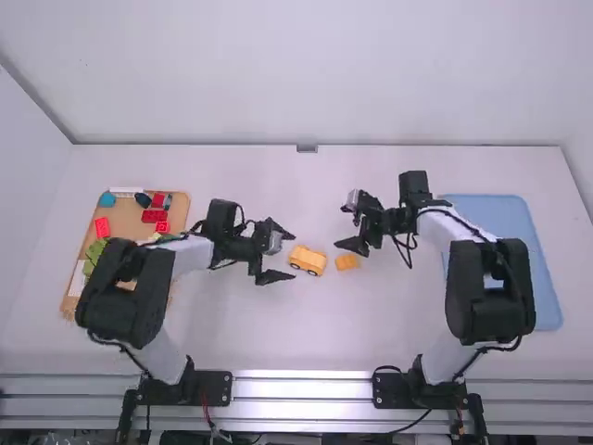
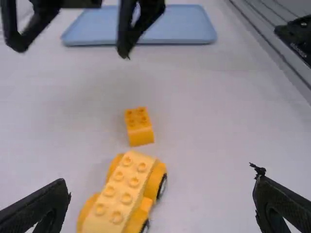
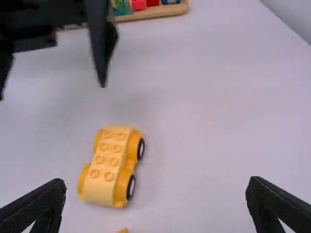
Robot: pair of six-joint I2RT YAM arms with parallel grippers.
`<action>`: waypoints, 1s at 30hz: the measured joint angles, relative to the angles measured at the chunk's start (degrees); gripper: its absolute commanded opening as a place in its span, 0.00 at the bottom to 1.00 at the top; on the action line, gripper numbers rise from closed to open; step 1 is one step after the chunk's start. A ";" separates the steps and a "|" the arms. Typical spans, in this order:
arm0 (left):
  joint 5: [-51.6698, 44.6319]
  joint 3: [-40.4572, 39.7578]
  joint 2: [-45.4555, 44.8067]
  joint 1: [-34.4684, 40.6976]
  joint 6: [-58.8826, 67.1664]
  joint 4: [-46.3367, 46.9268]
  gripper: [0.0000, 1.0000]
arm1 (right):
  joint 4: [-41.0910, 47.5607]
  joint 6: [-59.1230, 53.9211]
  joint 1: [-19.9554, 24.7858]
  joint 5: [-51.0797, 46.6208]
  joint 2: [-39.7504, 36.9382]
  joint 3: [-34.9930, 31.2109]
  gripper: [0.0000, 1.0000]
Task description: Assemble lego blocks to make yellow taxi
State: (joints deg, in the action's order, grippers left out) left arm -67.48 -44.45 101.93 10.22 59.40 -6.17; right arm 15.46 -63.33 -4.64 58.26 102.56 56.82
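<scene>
Judging by how things lie, the build is at an early stage: the wheeled yellow base (image 1: 308,260) rests on the counter (image 1: 306,329), and the small yellow block (image 1: 347,262) lies just beside it at three o'clock, not joined to it. The base's top studs (image 2: 127,160) are bare, so no assembly of these two parts is done. Around the base as dial centre in the high view, the left end effector (image 1: 293,256) is close in at nine o'clock, its fingers apart; the right end effector (image 1: 343,225) is near one o'clock, also spread, and neither grips anything. What is left, it seems, is lifting the block and pressing it onto the studs. Whether the taxi needs any coloured pieces from the wooden tray (image 1: 130,221), well apart at nine o'clock, cannot be told. The blue tray (image 1: 547,292) sits at three o'clock.
</scene>
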 measured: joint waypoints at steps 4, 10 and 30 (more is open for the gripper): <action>0.22 -4.83 6.75 1.68 2.38 -0.07 0.99 | -8.46 1.75 -0.87 0.61 0.00 -5.81 0.99; 5.27 -7.61 11.72 5.75 5.07 0.66 0.99 | -12.24 5.81 -1.09 1.20 0.02 -7.45 0.99; 13.33 -13.20 18.88 7.17 6.62 5.81 0.95 | -11.50 7.65 -1.25 3.82 0.02 -7.45 0.99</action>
State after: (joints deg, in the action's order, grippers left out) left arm -54.15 -57.65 120.81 17.39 66.02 -0.36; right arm 3.97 -55.68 -5.89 62.08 102.59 49.36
